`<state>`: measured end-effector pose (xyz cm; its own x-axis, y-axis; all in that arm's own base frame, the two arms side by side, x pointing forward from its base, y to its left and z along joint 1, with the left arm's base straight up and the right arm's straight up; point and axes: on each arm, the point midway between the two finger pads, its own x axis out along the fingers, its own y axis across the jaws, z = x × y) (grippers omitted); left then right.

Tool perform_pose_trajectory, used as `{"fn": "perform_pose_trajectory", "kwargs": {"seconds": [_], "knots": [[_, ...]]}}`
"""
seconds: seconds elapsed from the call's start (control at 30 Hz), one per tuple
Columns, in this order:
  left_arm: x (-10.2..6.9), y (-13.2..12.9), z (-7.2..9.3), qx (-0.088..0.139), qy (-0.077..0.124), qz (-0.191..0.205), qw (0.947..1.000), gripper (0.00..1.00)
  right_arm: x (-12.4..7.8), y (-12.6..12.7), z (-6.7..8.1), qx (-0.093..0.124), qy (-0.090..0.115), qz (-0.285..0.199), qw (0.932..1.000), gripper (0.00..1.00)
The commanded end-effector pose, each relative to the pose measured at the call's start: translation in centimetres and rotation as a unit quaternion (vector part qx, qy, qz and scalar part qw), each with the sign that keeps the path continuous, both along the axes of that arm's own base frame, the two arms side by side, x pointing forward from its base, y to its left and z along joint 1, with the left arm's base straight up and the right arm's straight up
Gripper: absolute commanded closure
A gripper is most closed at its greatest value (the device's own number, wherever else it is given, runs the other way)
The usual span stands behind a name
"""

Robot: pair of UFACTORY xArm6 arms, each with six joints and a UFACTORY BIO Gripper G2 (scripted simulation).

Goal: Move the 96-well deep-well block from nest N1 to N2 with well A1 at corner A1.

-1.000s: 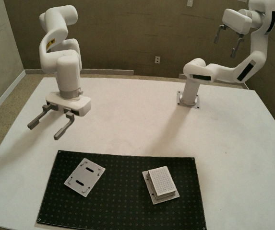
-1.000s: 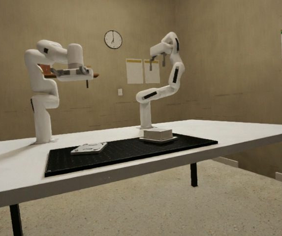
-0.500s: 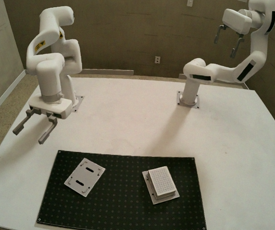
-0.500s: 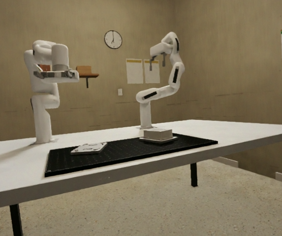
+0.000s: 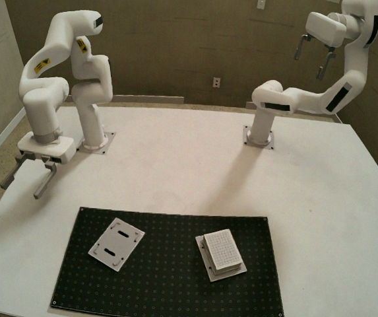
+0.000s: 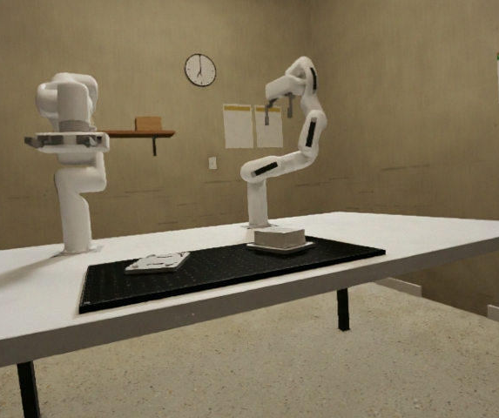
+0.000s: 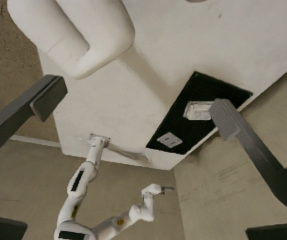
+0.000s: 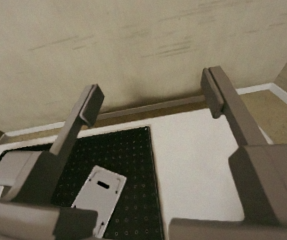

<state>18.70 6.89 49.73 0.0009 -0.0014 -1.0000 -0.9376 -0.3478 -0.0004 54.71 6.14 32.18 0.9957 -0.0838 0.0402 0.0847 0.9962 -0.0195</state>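
The pale deep-well block (image 5: 223,249) (image 6: 279,238) (image 7: 200,111) sits on nest N1 (image 5: 206,259) (image 6: 280,250). Its cut-off corner cannot be made out. Nest N2 (image 5: 116,242) (image 6: 164,266) (image 8: 95,197) is empty, its slots and corner locators showing, turned at a different angle from N1. My left gripper (image 5: 308,66) (image 6: 278,118) (image 7: 138,107) is wide open and empty, high above the table at the right of the top view. My right gripper (image 5: 22,191) (image 6: 60,141) (image 8: 153,99) is partly open and empty, raised near the table's left edge in the top view, away from both nests.
Both nests stand on the black perforated board (image 5: 168,259) (image 6: 222,270), with a gap of bare board between them. The arm bases stand on the white table (image 5: 168,164) behind the board. A wall shelf (image 6: 127,133) is behind the right arm in the exterior view.
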Motion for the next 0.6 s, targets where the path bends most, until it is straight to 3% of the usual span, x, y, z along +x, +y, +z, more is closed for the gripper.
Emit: {"fn": "perform_pose_trajectory", "kwargs": {"seconds": [0.0, 0.37, 0.57], "knots": [[0.0, 0.0, 0.0, 0.0, 0.0, 0.0, 1.0, 0.0, -0.1, -1.0, -0.1, 0.003, 0.005, 0.016, 0.9998, 0.63], [0.0, 0.0, 0.0, 0.0, 0.0, 0.0, 1.0, 0.0, -1.5, -5.8, -1.9, 0.011, 0.018, 0.042, 0.9989, 0.63], [0.0, 0.0, 0.0, 0.0, 0.0, 0.0, 1.0, 0.0, -1.6, -6.1, -2.0, 0.01, 0.018, 0.042, 0.9989, 0.63]]}}
